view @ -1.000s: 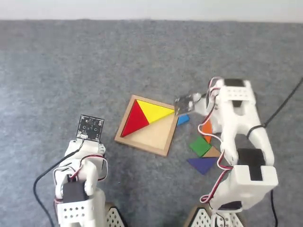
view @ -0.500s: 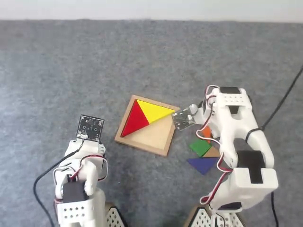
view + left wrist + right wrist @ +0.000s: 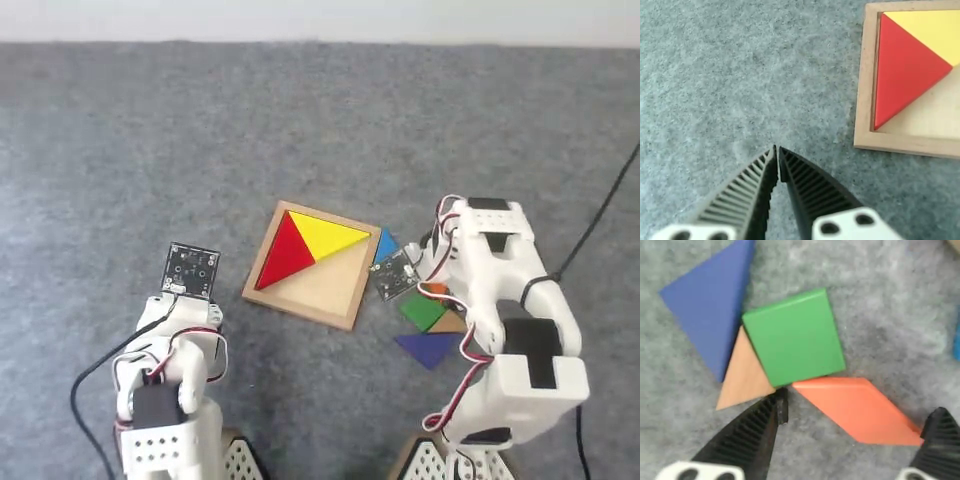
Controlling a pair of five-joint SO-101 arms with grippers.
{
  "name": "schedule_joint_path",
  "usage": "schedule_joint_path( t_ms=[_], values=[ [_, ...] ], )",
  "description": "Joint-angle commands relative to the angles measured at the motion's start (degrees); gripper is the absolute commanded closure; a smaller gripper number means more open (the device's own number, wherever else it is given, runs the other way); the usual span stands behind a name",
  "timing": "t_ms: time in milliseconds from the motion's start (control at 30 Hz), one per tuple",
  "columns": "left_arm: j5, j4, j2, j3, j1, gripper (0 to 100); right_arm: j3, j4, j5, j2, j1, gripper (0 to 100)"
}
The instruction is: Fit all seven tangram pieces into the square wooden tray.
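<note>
While the right claw (image 3: 860, 409) gapes wide, empty, astride the orange piece (image 3: 850, 402), the left claw (image 3: 776, 150) sits closed, empty

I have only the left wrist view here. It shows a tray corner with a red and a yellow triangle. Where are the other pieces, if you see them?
Observer: Five lie on the carpet beside the tray: green square, orange parallelogram, tan triangle, dark blue triangle, small blue piece.
Operator: And the right pincer, where is it?
Observer: The right pincer is open, with one finger on each side of the orange parallelogram.
Operator: How much of the tray is free?
Observer: About half. The red triangle and the yellow triangle are in it, and the rest is bare wood.
</note>
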Motion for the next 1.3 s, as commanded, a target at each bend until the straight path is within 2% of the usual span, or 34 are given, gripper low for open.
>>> schedule_joint_path(
  t_ms=[0,100,200,400,567,700,800,1133,1267],
  values=[
    [-0.62,0.62,-1.05,-0.22,-0.35,99,0.09,-2.68,0.79,-3.91,-0.84,67.1],
    [-0.62,0.62,-1.05,-0.22,-0.35,99,0.35,-4.35,0.62,-3.74,-1.19,73.8],
    [-0.62,0.62,-1.05,-0.22,-0.35,99,0.09,-4.44,0.35,-3.74,-1.27,74.9],
    [-0.62,0.62,-1.05,-0.22,-0.35,99,-0.09,-4.53,-7.91,-4.18,-1.71,75.0],
    [-0.62,0.62,-1.05,-0.22,-0.35,99,-2.11,-4.44,-26.29,-4.26,-3.65,76.5],
    [-0.62,0.62,-1.05,-0.22,-0.35,99,-4.4,-4.35,-42.99,-3.91,-5.14,89.4],
    [-0.62,0.62,-1.05,-0.22,-0.35,99,-5.54,-4.18,-52.13,-3.91,-5.85,99.3],
    [-0.62,0.62,-1.05,-0.22,-0.35,99,-12.04,-3.82,-72.97,-4.26,-4.26,97.2],
    [-0.62,0.62,-1.05,-0.22,-0.35,99,-18.9,3.12,-85.01,-4.35,-3.47,97.2]
  ],
)
